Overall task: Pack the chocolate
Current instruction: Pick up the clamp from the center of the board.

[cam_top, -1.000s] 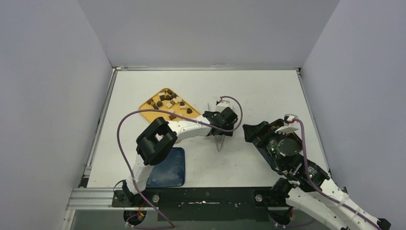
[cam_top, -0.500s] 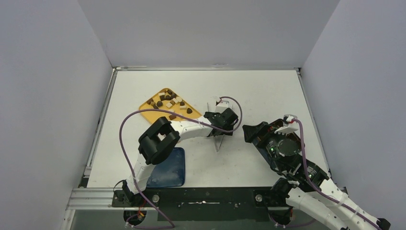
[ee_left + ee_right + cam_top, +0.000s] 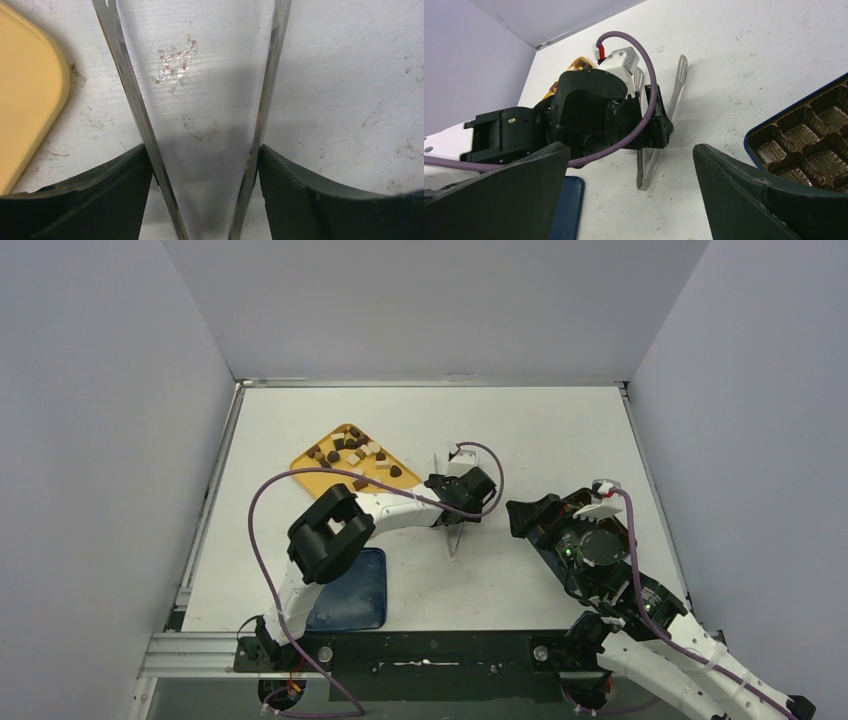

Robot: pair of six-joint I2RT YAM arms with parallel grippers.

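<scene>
Nearest you, the blue lid (image 3: 355, 590) lies off by the left arm's base. The right claw (image 3: 630, 150) hangs wide open and empty beside the blue box (image 3: 806, 132). Every cup of the box's brown insert that the right wrist view shows is bare, so the packing looks unstarted.

Mid-counter (image 3: 540, 440), the left claw (image 3: 205, 165) is partly open and straddles the metal tongs (image 3: 672, 97). Its fingers (image 3: 100, 200) sit right against the outer faces of both tong arms. You cannot tell from these views whether they are pressing or only touching, and the tongs lie on the surface with their arms spread.

Farthest out, the chocolate (image 3: 350, 447) sits heaped on the yellow tray (image 3: 303, 462), well apart from the box. I judge that every piece remains to be moved, and the tongs must be secured first.
</scene>
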